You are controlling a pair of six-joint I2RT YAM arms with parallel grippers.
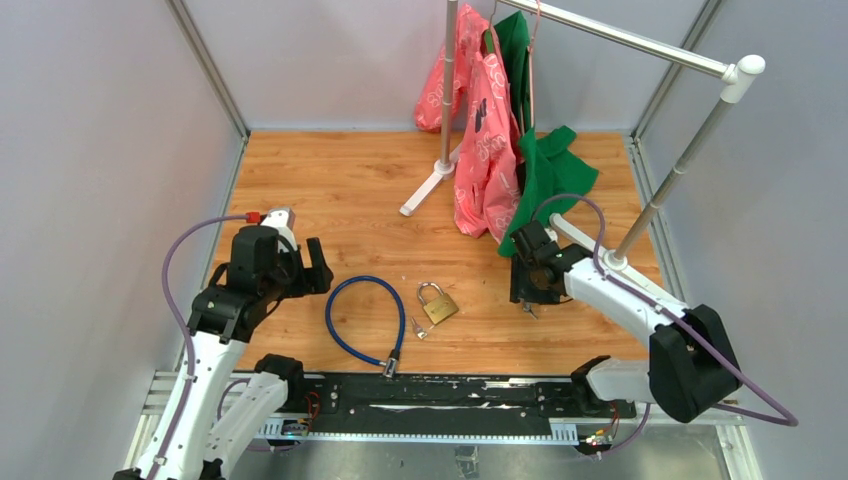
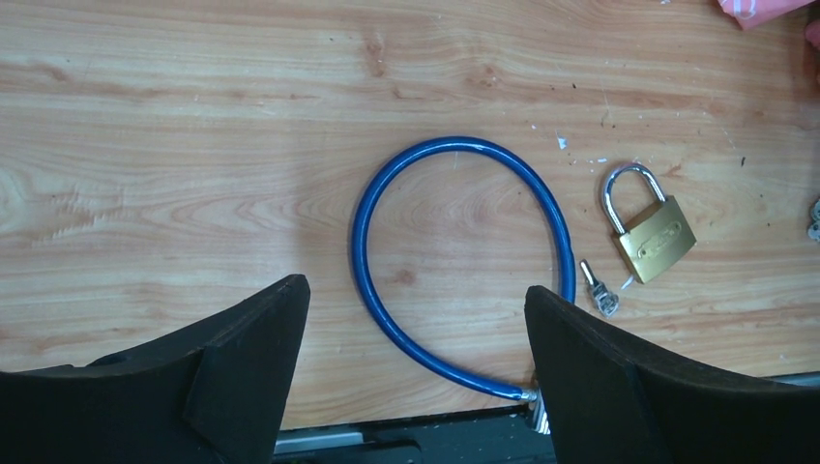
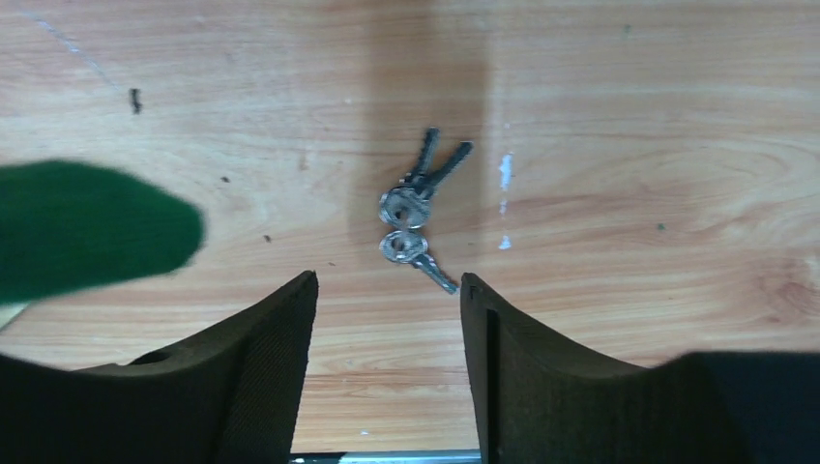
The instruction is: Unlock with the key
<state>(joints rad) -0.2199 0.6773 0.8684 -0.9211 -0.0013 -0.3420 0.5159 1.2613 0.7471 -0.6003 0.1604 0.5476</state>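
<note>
Right gripper [image 3: 387, 314] parted, empty over key bunch [image 3: 414, 215] at frame centre, likely light, flat, slippery, so pinch one bow; left gripper [image 2: 416, 324] wide open.

The far left of the table [image 1: 320, 180] is bare wood, open for a gripper to pass. Nearer, the blue cable [image 2: 454, 143] loops across the centre-left, with the padlock [image 1: 439, 305] and a single key [image 2: 600, 290] just to its right. The bunch of keys [image 3: 411, 208] has bare wood around it, though a green garment [image 1: 545, 175] hangs close by. Pink garments [image 1: 480, 150] and the rack's white foot [image 1: 425, 190] crowd the back centre, its right post [image 1: 680, 170] the far right.
</note>
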